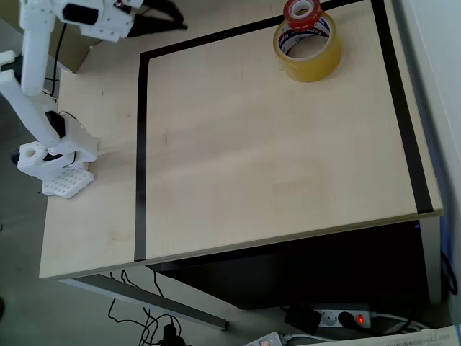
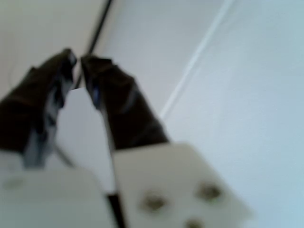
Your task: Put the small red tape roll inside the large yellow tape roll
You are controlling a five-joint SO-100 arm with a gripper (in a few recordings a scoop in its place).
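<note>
The large yellow tape roll [image 1: 310, 58] lies flat at the far right of the table, inside the black-taped area; its white core printed in blue shows. The small red tape roll [image 1: 301, 10] sits at the yellow roll's far rim, overlapping it and partly cut by the picture's top edge. I cannot tell whether it rests on the rim or just behind it. My gripper [image 1: 178, 21] is at the far left, well away from both rolls. In the wrist view the two black fingers [image 2: 102, 90] meet almost at the tips of the gripper [image 2: 76, 59], with nothing between them.
A black tape line [image 1: 141, 144] frames the wooden table [image 1: 274, 166]. The arm's white base [image 1: 57, 158] stands at the left edge. A power strip [image 1: 338, 317] and cables lie on the floor below the near edge. A pale wall [image 2: 237, 95] shows behind the fingers.
</note>
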